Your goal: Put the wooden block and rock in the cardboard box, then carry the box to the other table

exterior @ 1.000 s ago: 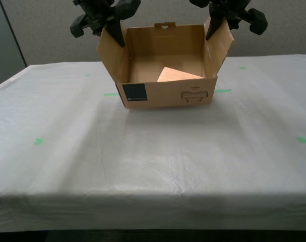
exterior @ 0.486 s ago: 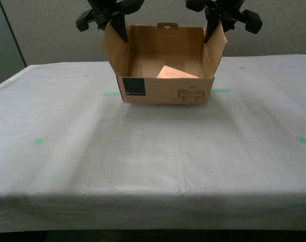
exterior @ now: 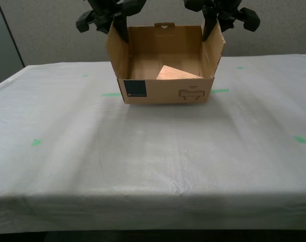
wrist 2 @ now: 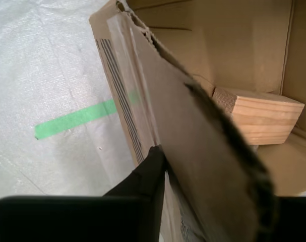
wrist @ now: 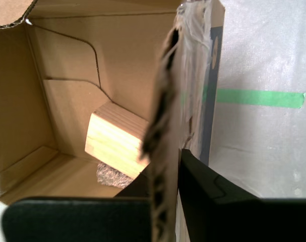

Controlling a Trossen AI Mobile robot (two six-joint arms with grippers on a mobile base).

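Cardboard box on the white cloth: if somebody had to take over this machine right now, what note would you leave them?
My first gripper is clamped on the cardboard box flap at the exterior view's left. My second gripper is clamped on the opposite flap.
The wooden block and the rock are both inside the box, the rock tucked under the block's end.
The box is over the white-cloth table, between green tape marks.
Done: loading.
Left: I cannot tell whether the box rests fully on the cloth. Confirm that, then open both grippers and back away.

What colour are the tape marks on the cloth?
Green tape marks, clearest in the first wrist view.
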